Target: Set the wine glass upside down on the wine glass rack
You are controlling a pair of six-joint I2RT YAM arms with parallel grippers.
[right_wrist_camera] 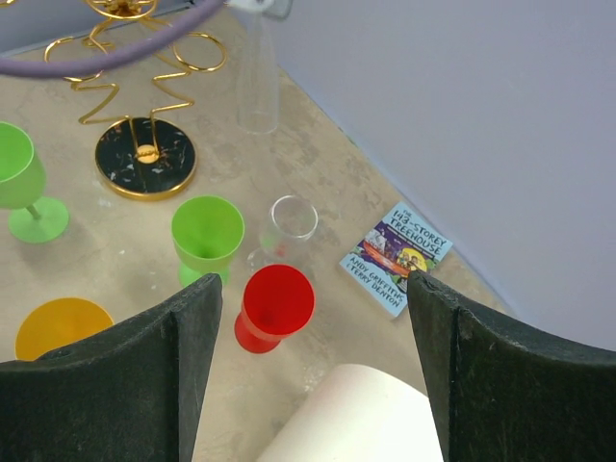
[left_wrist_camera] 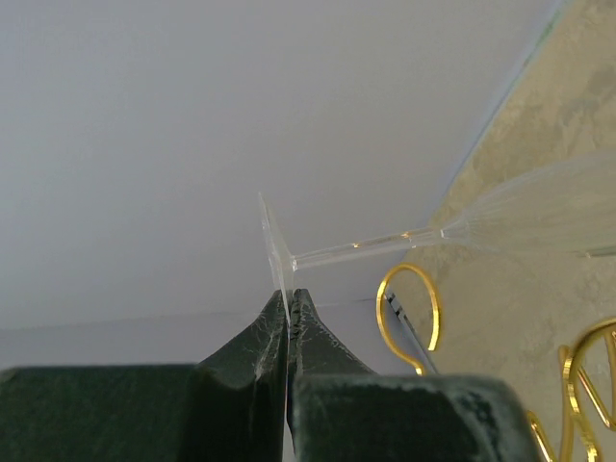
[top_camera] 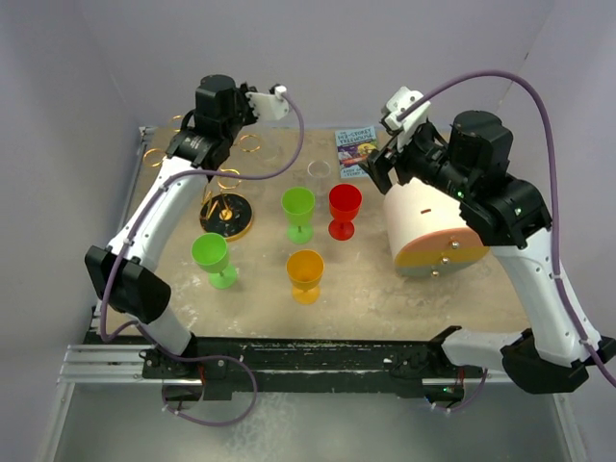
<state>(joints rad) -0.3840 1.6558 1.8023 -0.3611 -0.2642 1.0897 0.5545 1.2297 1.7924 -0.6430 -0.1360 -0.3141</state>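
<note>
Left arm (top_camera: 154, 207): extends from its base at near left up toward the rear left, elbow low, wrist raised.
Left gripper (left_wrist_camera: 289, 300): fingers (left_wrist_camera: 322, 337) pressed together, tips pinching the thin foot of a glass (left_wrist_camera: 366, 245) held edge-on.
Right arm (top_camera: 539, 260): rises from its base at near right, folds over toward centre, wrist tilted down.
Right gripper (right_wrist_camera: 308, 289): fingers (right_wrist_camera: 144, 385) spread wide, holding nothing, hanging in the air.
</note>
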